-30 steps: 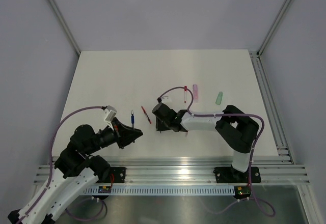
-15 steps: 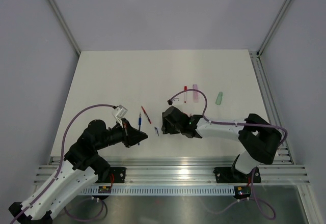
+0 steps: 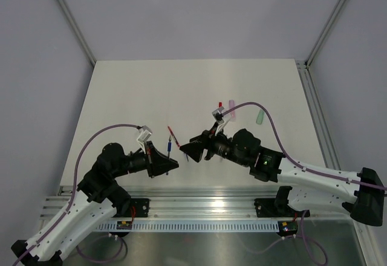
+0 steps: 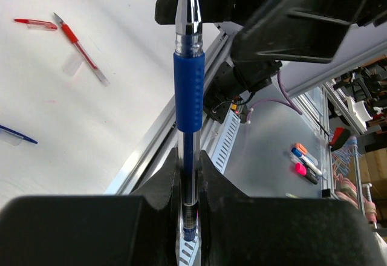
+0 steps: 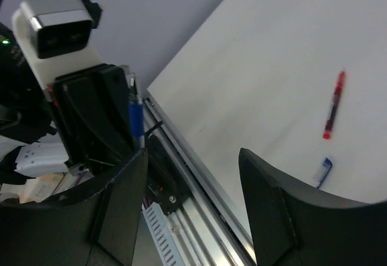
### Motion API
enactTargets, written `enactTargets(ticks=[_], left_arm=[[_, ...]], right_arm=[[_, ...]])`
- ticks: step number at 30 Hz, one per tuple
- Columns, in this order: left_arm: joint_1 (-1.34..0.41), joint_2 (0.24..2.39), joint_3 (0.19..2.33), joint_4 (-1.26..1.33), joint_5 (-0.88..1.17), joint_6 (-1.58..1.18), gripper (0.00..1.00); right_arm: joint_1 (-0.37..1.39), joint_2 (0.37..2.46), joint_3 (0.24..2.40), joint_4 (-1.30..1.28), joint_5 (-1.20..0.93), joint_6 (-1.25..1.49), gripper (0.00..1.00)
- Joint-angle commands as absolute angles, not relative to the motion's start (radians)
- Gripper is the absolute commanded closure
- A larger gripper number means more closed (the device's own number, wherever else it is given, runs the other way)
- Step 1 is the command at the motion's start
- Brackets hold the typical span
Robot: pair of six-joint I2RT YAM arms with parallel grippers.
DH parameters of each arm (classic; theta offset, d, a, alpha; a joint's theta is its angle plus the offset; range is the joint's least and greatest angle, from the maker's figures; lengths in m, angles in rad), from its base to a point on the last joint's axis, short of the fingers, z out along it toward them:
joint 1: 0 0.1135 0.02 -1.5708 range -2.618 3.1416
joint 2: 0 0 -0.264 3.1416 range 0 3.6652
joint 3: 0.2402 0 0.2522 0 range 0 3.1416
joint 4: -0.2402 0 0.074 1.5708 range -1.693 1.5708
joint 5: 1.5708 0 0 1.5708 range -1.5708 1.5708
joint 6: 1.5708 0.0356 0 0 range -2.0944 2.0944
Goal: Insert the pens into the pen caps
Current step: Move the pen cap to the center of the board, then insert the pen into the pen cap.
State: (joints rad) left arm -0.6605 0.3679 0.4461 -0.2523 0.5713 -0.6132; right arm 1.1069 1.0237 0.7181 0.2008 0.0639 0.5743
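Near the middle of the worktop's near edge, the left gripper (image 4: 190, 178) is clamped on the lower barrel of a blue pen (image 4: 188, 90). The pen stands out of the jaws with its metal tip bare, pointing toward the far side. Facing it, close by, the right gripper (image 5: 192, 163) hangs with its fingers wide apart and nothing between them.

The step in hand looks like passing the blue pen to the right gripper: the pen is held out ready, and no cap has been picked up. The next move probably calls for the right gripper to move in and grip the blue pen; the blue cap (image 5: 325, 170) lies on the worktop (image 3: 133, 97) near it. Capping the pen later would need a gripper to pinch the cap with the open end left free, line it up with the pen tip and push along the pen's length. The cap is tiny, so the aim must be careful.

A little farther in lies a red pen (image 5: 332, 106), with a red cap (image 4: 35, 23) near it. Farther still, right of centre, lie a thick pink pen (image 3: 231, 110) and a green pen (image 3: 260, 116), well apart from both grippers.

The worktop is plain white, with a metal rail (image 3: 211, 202) along its near edge. Pale grey walls (image 3: 199, 12) enclose it on the far side and both flanks.
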Motion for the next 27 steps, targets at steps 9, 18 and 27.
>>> enactTargets(ticks=[9,18,27], left_arm=[[-0.666,0.362,0.434,-0.163,0.647,-0.634,1.0],[-0.666,0.359,0.431,-0.163,0.65,-0.637,0.94],[-0.664,0.356,0.446,-0.184,0.653,-0.626,0.73]], right_arm=[[1.184,1.221,0.871,0.425,0.005,0.535,0.33],[1.187,1.278,0.927,0.376,-0.009,0.561,0.69],[1.186,1.236,0.91,0.275,0.04,0.557,1.0]])
